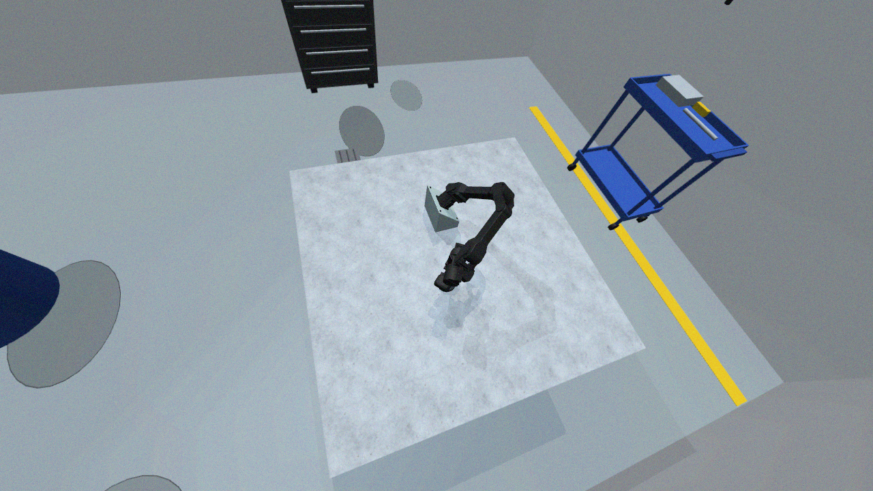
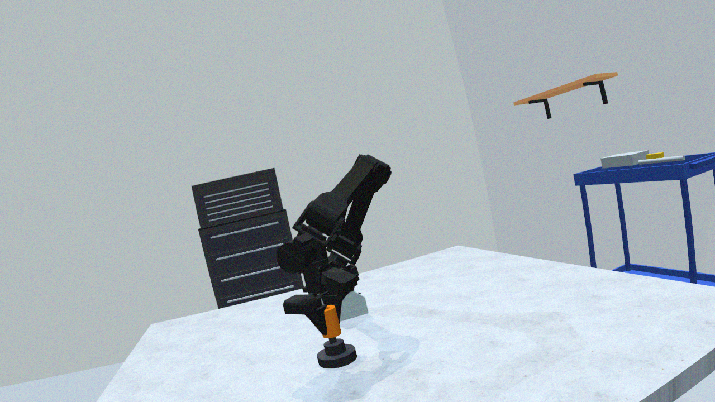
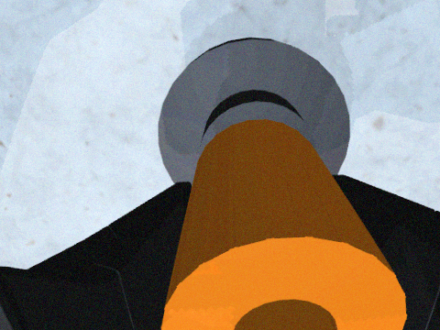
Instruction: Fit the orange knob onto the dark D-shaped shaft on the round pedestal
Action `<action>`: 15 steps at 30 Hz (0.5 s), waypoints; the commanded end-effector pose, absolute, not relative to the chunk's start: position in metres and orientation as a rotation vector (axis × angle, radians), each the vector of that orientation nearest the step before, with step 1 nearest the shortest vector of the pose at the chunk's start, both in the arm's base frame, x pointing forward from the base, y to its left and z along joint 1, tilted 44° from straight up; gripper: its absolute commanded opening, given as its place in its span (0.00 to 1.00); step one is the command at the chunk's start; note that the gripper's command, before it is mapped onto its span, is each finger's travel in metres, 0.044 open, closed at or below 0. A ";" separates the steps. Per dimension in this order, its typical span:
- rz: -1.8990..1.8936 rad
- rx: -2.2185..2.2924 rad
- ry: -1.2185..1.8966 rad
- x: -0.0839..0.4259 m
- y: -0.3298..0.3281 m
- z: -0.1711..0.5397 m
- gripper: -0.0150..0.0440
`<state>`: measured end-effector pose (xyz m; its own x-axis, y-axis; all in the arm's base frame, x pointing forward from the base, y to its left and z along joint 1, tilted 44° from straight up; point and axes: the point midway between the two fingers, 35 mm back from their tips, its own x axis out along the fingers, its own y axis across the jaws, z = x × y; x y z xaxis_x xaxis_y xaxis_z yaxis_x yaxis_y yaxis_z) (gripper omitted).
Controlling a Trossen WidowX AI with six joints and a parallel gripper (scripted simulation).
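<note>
The orange knob [image 2: 332,322] [image 3: 275,192] is a tall cylinder with a hole in its top, standing nearly upright. My gripper [image 2: 328,325] [image 3: 260,193] is shut on it, one black finger on each side. The round dark pedestal [image 2: 324,360] [image 3: 257,64] stands on the table below, with a narrower step on top. A short length of the dark shaft [image 2: 332,339] shows between the knob's bottom and the step, so the knob sits above the pedestal with a gap. The shaft's top and flat side are hidden. In the top view the arm covers knob and pedestal.
The arm's base is on a grey-green wedge block [image 1: 440,217] [image 2: 354,306] on the pale marbled table [image 1: 378,366] [image 2: 500,320]. A blue cart [image 1: 619,180] [image 2: 627,175] and a black drawer cabinet [image 1: 335,42] [image 2: 244,249] stand beyond the table.
</note>
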<state>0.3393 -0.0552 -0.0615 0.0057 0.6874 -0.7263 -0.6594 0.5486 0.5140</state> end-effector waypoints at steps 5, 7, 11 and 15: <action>1.156 -0.124 1.043 0.339 -0.059 -0.058 0.25; 1.161 -0.132 1.038 0.339 -0.059 -0.058 0.25; 1.161 -0.132 1.038 0.339 -0.056 -0.062 0.25; 1.161 -0.132 1.038 0.339 -0.055 -0.062 0.25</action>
